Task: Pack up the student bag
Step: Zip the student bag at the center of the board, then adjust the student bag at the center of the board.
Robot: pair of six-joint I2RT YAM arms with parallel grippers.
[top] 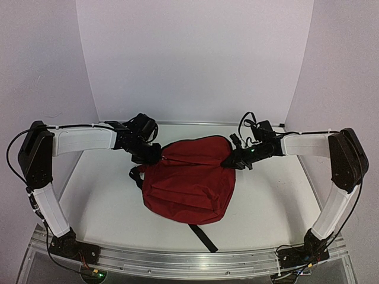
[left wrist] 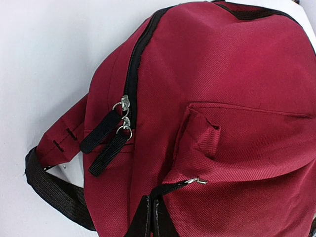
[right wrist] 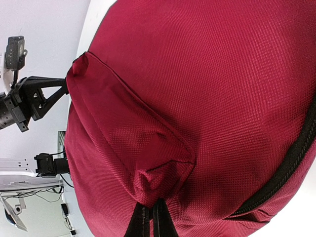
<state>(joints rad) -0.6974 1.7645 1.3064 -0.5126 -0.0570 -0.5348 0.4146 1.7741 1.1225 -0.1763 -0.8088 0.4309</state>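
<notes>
Student bag (top: pixel 189 180) flat in the middle of the white table (top: pixel 100 195), front pocket (left wrist: pixel 247 143) uppermost, one black strap (top: pixel 204 235) trailing toward the near edge. Left gripper (top: pixel 153 155) at the bag's far-left corner, right gripper (top: pixel 230 161) at its far-right corner. From above, both sets of fingertips lost against dark fabric and black housings. In the wrist views, only the finger ends (left wrist: pixel 142 219) visible, cut off by the lower frame edge: pressed together on each side, the left holding the pocket zip's black pull, the right pinching a pucker of red cloth by the pocket. Two black zip pulls (left wrist: pixel 106 140) side by side on the main zip (left wrist: pixel 132 69), shut where seen, its far run out of frame. Nothing of the interior visible. Second strap (left wrist: pixel 54 190) only partly in view, tucked under the bag's corner.
</notes>
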